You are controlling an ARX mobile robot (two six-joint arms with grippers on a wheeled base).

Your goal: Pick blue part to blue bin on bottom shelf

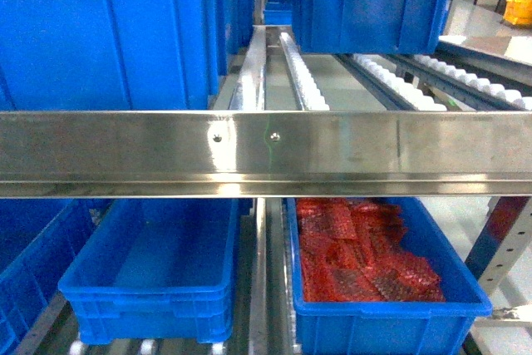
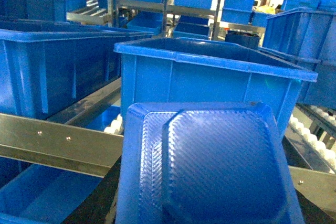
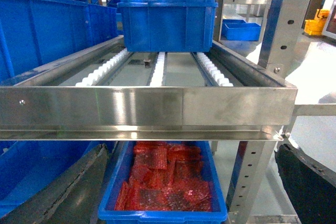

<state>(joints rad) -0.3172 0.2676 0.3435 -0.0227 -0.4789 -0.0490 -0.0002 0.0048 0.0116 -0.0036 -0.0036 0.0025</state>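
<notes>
On the left, low down in the head view, sits an empty blue bin (image 1: 150, 276) on the bottom shelf (image 1: 264, 288). Nothing is inside it. This looks like the bin the part should go into.

The blue part (image 2: 210, 166) shows up big and close in the left wrist view. It is a smooth, shiny blue plastic piece. It fills the low part of that view, up above the steel rail (image 2: 58, 142) and in front of a big blue bin (image 2: 210, 77). It seems to be held by the left arm, so I think the pick is done. The left jaws are closed on the part.

To the right, the other low bin (image 1: 382, 288) is full of red mesh pieces (image 1: 362, 251). That is the wrong bin.

In the right wrist view, two dark jaw tips show at the bottom corners, far apart, so the right jaws are open and hold nothing.

What is left: bring the part down under the rail and drop it in the empty left bin.
</notes>
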